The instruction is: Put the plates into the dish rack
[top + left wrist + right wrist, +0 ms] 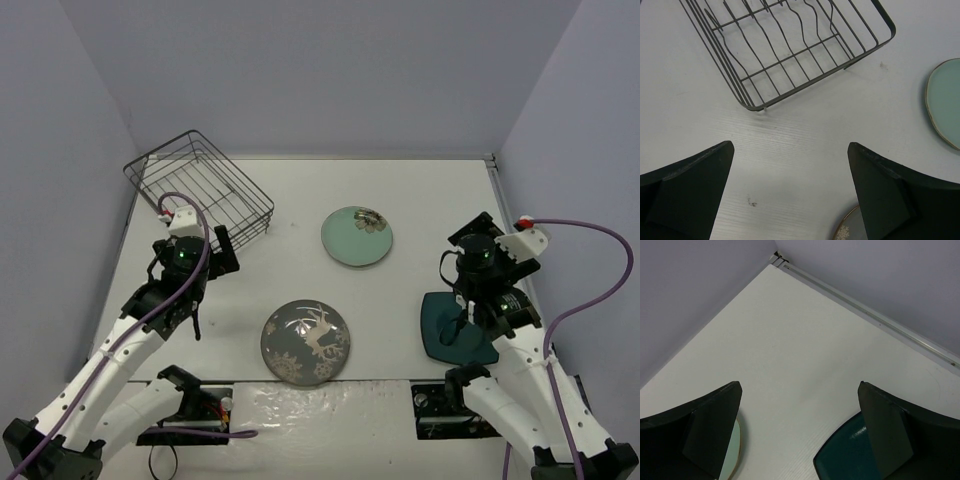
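Observation:
The dish rack (200,188), a dark wire basket, stands at the far left and holds nothing. It fills the top of the left wrist view (790,55). The mint-green plate (357,236) lies mid-table; its edge also shows in both wrist views (946,100) (732,450). The grey deer plate (305,342) lies near the front; its rim shows in the left wrist view (850,227). The dark teal plate (445,325) lies at the right, partly under my right arm; it also shows in the right wrist view (845,455). My left gripper (195,250) (790,150) is open and empty, just short of the rack. My right gripper (485,262) (800,390) is open and empty above the teal plate's far edge.
Lilac walls close the table on the left, back and right. A metal rail (865,310) runs along the right edge to the far corner. Purple cables (590,290) loop off both arms. Bare white table (300,280) lies between the plates and the rack.

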Controlling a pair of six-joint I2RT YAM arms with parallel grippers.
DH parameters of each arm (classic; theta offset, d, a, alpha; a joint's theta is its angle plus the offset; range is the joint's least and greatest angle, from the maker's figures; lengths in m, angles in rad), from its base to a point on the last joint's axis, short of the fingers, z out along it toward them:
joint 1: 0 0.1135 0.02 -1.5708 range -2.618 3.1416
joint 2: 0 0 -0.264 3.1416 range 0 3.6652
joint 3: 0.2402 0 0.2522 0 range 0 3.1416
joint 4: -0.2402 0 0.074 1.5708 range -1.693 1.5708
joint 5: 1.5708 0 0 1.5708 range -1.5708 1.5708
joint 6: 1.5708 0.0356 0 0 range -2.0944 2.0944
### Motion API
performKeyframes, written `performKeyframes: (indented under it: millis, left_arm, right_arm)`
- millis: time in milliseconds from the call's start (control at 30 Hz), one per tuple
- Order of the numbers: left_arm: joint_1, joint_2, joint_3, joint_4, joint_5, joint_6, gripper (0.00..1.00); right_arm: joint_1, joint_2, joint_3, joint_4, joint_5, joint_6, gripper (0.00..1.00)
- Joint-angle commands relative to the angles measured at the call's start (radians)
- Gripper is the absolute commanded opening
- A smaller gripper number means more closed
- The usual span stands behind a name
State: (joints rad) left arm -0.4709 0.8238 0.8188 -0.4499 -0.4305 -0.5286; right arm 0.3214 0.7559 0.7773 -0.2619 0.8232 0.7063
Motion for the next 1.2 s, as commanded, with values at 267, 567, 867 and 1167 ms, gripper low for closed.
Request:
performKeyframes:
  millis: [267, 567, 867, 1167]
  left_arm:
    - [0.002, 0.157, 0.068, 0.189, 0.202, 0.04, 0.97]
    - [0.0, 0.539, 0.307, 0.273, 0.403, 0.057, 0.97]
    - [-0.003, 0.825, 0.513, 0.333, 0.498, 0.063, 0.97]
    - [-0.002, 1.056, 0.742, 0.295, 0.492, 0.094, 0.97]
  right_arm:
    - [-0.001, -0.016, -0.02, 0.097, 0.002, -0.023, 1.0]
    - [0.0, -0.009, -0.02, 0.104, -0.031, -0.054, 1.0]
    - [-0.001, 0.002, -0.016, 0.103, -0.031, -0.066, 1.0]
    - [-0.001, -0.007, -0.006, 0.079, -0.012, -0.072, 1.0]
